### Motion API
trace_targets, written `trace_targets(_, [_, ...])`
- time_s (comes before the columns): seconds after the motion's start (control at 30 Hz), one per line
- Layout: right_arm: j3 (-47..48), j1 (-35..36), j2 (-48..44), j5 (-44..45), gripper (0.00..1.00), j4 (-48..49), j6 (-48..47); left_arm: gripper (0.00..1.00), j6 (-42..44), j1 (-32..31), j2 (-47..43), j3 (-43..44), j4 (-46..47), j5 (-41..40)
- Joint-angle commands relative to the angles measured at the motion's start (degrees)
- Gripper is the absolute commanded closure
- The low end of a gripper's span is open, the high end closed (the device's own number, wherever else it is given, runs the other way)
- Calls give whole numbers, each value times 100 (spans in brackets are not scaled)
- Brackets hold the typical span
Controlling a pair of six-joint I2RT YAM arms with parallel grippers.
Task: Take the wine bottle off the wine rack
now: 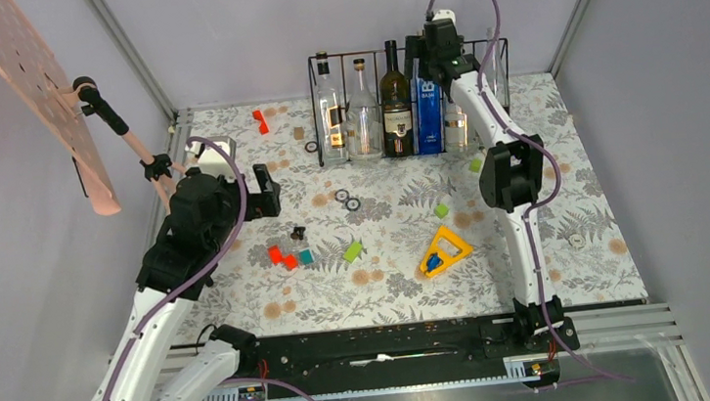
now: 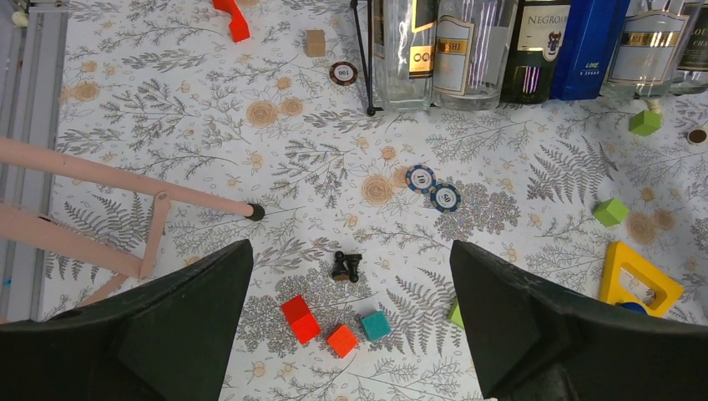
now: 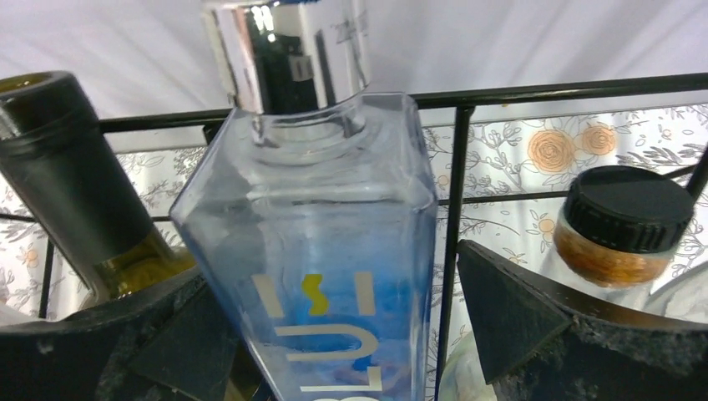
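Observation:
The black wire wine rack (image 1: 495,45) stands at the back of the table with several bottles in its bays. The dark green wine bottle (image 1: 394,98) stands upright in the middle; it also shows in the right wrist view (image 3: 67,167) and the left wrist view (image 2: 538,42). My right gripper (image 1: 430,63) is up at the rack, open, its jaws either side of the blue square bottle (image 3: 317,225) next to the wine bottle; a rack bar (image 3: 455,167) stands inside its right finger. My left gripper (image 2: 349,248) is open and empty above the table's left middle.
Two clear bottles (image 1: 328,105) fill the rack's left bays, and a black-capped bottle (image 3: 626,217) its right. Small coloured blocks (image 2: 300,319), a black chess piece (image 2: 346,266), poker chips (image 2: 432,188) and a yellow triangle (image 1: 444,249) lie about. A pink pegboard stand (image 1: 36,94) leans at the left.

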Motion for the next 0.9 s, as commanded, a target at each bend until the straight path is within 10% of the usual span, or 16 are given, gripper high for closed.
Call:
trace_targets(0.0, [280,44,99,443,8,682,-15,2,60,26,-191,132,142,3])
trace_targets(0.27, [462,51,320,496,37,908,-268,4,46,26,-243,101,25,-3])
trace_targets(0.53, [-419,102,-425,-120,97,1649,-40,4,-206,26,-517,51,11,-256])
trace_targets(0.87, [-1067,234,-1552,-346,100,1943,112,2,-199,26,-865,-270,481,-127])
